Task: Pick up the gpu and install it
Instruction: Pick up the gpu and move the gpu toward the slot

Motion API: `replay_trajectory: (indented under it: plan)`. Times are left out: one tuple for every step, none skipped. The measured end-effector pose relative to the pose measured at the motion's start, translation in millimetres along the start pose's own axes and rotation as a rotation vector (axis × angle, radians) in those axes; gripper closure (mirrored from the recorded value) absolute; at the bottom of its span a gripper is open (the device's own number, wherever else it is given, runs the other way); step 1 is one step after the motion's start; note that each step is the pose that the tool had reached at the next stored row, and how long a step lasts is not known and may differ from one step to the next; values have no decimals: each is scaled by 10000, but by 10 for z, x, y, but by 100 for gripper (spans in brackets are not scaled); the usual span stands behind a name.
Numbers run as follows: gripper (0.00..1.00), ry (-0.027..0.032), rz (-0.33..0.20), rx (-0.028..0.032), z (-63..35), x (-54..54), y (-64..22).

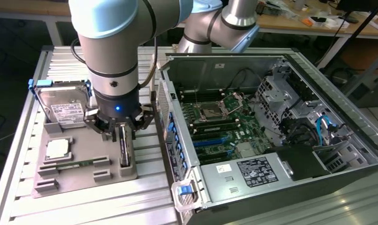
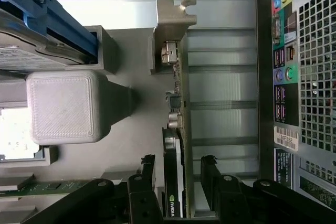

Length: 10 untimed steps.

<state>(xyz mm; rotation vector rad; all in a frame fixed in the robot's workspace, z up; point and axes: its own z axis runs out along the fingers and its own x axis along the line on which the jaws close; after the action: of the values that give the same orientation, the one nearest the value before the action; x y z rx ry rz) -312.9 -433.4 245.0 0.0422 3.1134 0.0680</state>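
The gripper [image 2: 178, 162] is seen lowered over the gpu [image 2: 172, 142], with one black finger on each side of the card and a sliver of daylight left on both sides, so the jaws are apart and nothing is clamped yet. The finger toward the hard drive side looks closer to the board than the other, though no contact can be made out. The gpu is parked on its long edge in a slot of the grey printed holder [image 1: 82, 180], which is probably the whole point: both flat faces are left free for a two-finger pinch. Its silver end bracket [image 2: 175, 14] is caught in a notch at the far end of the slot, so the card is kept upright and square. Elsewhere on the holder, a hard drive in a blue frame [image 1: 63, 110] is propped at a tilt, a CPU [image 1: 57, 149] is laid flat in its own pocket, and a memory stick [image 1: 73, 164] is dropped into a narrow groove. Just beside the holder, on the slatted aluminium table [image 1: 26, 84], the open PC case [image 1: 339, 117] is laid on its side with the motherboard [image 1: 217, 124] facing up, presumably so the blue expansion slots [image 1: 207, 140] can be reached from above. So pickup is judged not yet done, and install untouched.
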Motion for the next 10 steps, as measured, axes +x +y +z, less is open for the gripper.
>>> replay_trajectory:
  plan:
    - [52,1,0,1,0,0,0]
    - [52,0,0,0,0,0,0]
    - [52,0,0,0,0,0,0]
    - [53,0,0,0,0,0,0]
    - [60,0,0,0,0,0,0]
    - [66,0,0,-1,0,0,0]
    - [72,0,-1,-1,0,0,0]
    - [72,0,-1,0,0,0,0]
    - [73,0,-1,0,0,0,0]
    - [73,0,0,0,0,0,0]
